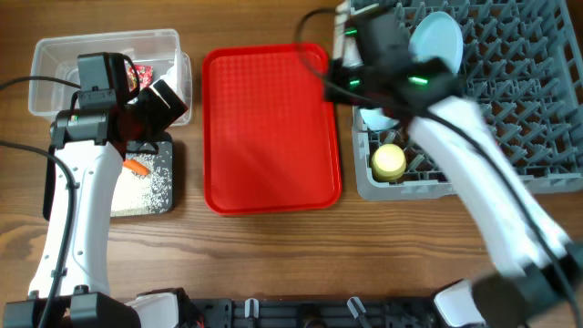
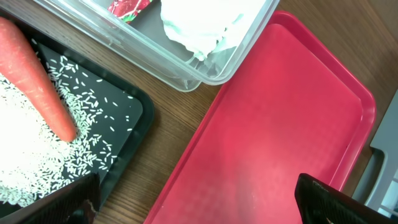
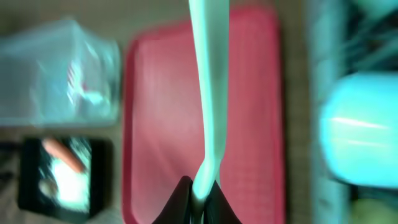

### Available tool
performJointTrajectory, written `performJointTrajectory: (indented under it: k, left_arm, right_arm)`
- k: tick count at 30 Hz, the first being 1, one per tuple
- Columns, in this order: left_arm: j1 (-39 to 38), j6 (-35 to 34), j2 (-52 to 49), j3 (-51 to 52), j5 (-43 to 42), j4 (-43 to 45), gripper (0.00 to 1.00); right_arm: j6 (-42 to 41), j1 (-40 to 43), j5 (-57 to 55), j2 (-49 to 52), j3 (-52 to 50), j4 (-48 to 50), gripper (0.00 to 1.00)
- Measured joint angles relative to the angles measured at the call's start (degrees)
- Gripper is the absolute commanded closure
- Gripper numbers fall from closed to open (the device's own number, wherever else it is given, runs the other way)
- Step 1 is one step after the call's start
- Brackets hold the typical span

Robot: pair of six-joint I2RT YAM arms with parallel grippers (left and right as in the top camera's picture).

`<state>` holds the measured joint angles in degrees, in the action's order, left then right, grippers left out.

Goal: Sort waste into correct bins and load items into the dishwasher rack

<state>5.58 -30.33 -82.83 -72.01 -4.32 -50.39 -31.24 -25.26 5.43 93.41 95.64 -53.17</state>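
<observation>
Carrot [image 2: 37,81] lies on rice [image 2: 25,146] in black tray [image 2: 144,118]; wrapper [image 2: 127,6], tissue [image 2: 199,22] in clear tub [image 2: 155,62].

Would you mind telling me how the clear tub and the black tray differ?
The clear tub is see-through and deep; the black tray is opaque and shallow. The tub holds a red wrapper and white tissue; the tray holds rice and a carrot. Both are rectangular, beside the red tray.

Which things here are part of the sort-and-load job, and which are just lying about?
Job: clear tub, red wrapper, tissue, black tray, rice, carrot, grey rack, blue plate, pale bowl, yellow cup, white spoon, red serving tray.
Lying about: wooden table.
</observation>
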Motion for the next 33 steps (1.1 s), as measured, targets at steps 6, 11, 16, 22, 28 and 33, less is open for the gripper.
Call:
performJointTrajectory:
  k: [6,11,16,22,28,33]
  left_arm:
    - [0.00,0.00,0.00,0.00,0.00,0.00,0.00]
    - [0.00,0.00,0.00,0.00,0.02,0.00,0.00]
    - [0.02,0.00,0.00,0.00,0.02,0.00,0.00]
    - [0.00,0.00,0.00,0.00,0.02,0.00,0.00]
    - [0.00,0.00,0.00,0.00,0.02,-0.02,0.00]
    - [0.00,0.00,0.00,0.00,0.02,-0.04,0.00]
  right_arm:
    - [-15.23,5.40,-13.81,-7.87,0.50,-14.56,0.96]
    - [-36.24,8.48,-24.52,-7.65,-1.01,-24.44,0.96]
    - [-49.72,10.75,-28.39,-7.32,-7.04,-24.52,0.96]
    - [-60.00,12.37,-29.29,-7.15,-15.28,-20.90,0.96]
    - [-65.18,12.46,-29.20,-7.10,-23.43,-10.97,0.96]
    - [-66.51,12.46,-28.74,-6.99,-29.35,-2.58,0.93]
